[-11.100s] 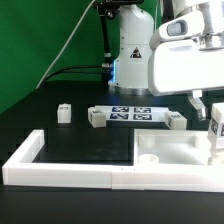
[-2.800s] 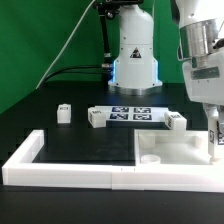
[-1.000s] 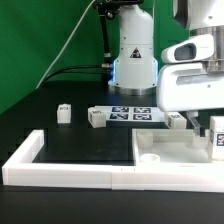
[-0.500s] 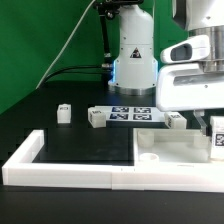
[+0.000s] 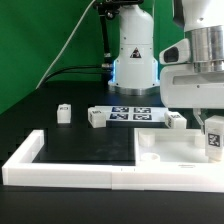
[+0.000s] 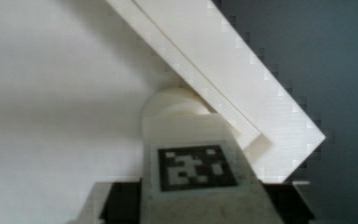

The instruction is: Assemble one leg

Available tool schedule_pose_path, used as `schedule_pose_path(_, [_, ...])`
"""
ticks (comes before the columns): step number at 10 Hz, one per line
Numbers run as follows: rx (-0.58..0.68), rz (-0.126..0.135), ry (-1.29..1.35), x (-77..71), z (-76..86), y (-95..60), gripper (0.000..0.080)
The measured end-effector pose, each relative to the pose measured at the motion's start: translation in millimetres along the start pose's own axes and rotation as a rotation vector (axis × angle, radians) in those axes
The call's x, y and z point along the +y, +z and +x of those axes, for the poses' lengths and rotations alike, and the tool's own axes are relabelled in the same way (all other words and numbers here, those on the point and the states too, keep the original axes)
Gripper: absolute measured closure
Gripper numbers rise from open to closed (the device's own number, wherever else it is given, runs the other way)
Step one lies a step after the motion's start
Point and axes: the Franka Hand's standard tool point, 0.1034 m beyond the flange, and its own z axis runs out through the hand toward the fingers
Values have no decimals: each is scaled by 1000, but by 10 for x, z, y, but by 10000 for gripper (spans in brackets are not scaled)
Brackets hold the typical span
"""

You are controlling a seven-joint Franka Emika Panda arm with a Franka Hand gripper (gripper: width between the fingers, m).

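My gripper (image 5: 213,133) is shut on a leg (image 5: 213,144), a short white peg with a black-and-white tag. It holds the leg upright over the right end of the flat white panel (image 5: 170,150). In the wrist view the leg (image 6: 190,125) stands between my dark fingers (image 6: 123,203), its far end against the panel (image 6: 51,110). Whether it sits in a hole is hidden. Three more legs stand on the table, one on the exterior view's left (image 5: 64,112), one beside the marker board (image 5: 96,118) and one behind the panel (image 5: 177,120).
The long white L-shaped border wall (image 5: 70,171) runs along the front and the exterior view's left, with the panel inside its right end. It also shows in the wrist view (image 6: 211,60). The marker board (image 5: 131,113) lies in front of the arm's base (image 5: 134,55).
The hand has turned about its upright axis over the panel's right end, with the leg still in it. The leg has stayed at nearly the same spot. The other legs have not moved.
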Motion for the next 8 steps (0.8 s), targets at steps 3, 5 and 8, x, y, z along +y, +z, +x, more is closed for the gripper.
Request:
schedule_pose_path(3, [-12,9,400,-6,-21,3,507])
schedule_pose_path(5, [-17,12,576,-15,-42,8,507])
schedule_pose_path(8, [-22,15,600,-20,-54,9,260])
